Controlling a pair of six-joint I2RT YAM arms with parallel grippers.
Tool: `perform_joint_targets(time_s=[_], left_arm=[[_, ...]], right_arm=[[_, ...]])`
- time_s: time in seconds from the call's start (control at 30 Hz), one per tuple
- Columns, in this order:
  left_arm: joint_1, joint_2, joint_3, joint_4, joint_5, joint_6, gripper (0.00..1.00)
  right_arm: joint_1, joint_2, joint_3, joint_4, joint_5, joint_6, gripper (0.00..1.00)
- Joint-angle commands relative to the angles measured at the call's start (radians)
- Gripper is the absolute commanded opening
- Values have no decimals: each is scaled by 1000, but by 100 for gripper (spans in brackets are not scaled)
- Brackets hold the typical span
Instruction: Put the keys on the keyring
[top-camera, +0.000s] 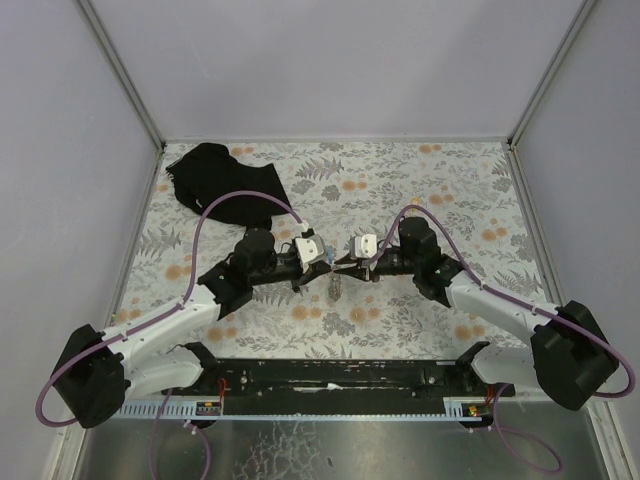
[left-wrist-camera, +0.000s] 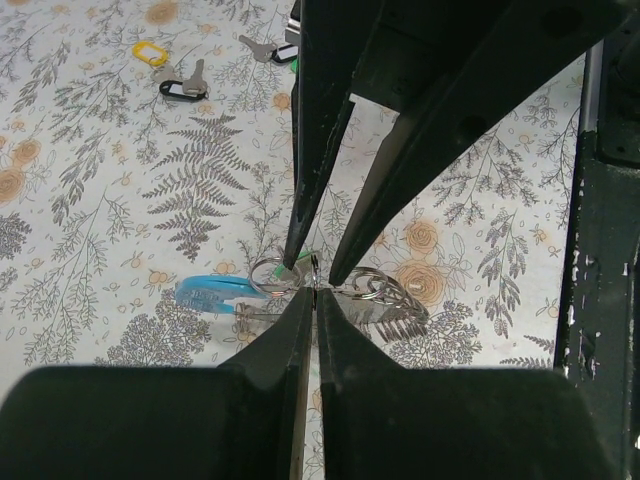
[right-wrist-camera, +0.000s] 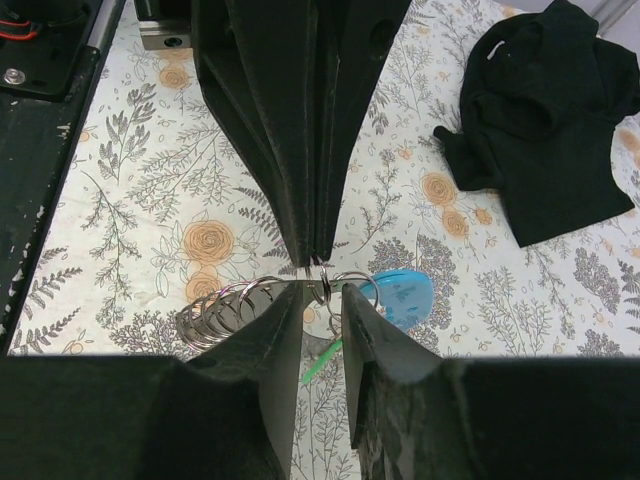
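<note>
Both grippers meet above the middle of the table, with the keyring (top-camera: 337, 288) hanging between them. Its light-blue band (left-wrist-camera: 213, 293) (right-wrist-camera: 405, 295) carries a row of metal rings (right-wrist-camera: 215, 315). My left gripper (left-wrist-camera: 315, 293) (right-wrist-camera: 320, 258) is shut on a thin metal ring of the keyring. Facing it tip to tip, my right gripper (right-wrist-camera: 325, 290) (left-wrist-camera: 314, 270) has its jaws partly apart. A key's green tag (right-wrist-camera: 322, 362) spans that gap slantwise, beside a small ring. More keys (left-wrist-camera: 183, 88) with yellow and black tags lie loose on the table.
A black cloth (top-camera: 225, 180) (right-wrist-camera: 550, 110) lies bunched at the far left of the floral table (top-camera: 420, 190). Grey walls close in the table on three sides. The black base rail (top-camera: 330, 375) runs along the near edge.
</note>
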Motion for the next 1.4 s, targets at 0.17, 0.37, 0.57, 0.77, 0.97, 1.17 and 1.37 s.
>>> perform_joint_targets(time_s=[0.17, 0.37, 0.57, 0.77, 0.97, 1.17, 1.37], left_arm=[[-10, 3, 28, 14, 22, 21, 0], [-6, -29, -41, 109, 12, 6, 9], [45, -66, -149, 277, 72, -30, 26], [73, -52, -190, 381, 117, -53, 30], [87, -49, -217, 468, 154, -80, 30], [94, -34, -217, 483, 172, -88, 29], [94, -22, -209, 469, 174, -81, 22]], right_arm=[[13, 0, 58, -9, -26, -25, 17], [13, -9, 51, 9, -24, 1, 1], [13, -14, 22, 82, -37, 60, 0], [13, -11, 11, 108, -46, 80, 0], [13, -6, 10, 112, -49, 83, 0], [13, -2, 8, 125, -55, 92, 0], [13, -5, 5, 127, -59, 93, 0]])
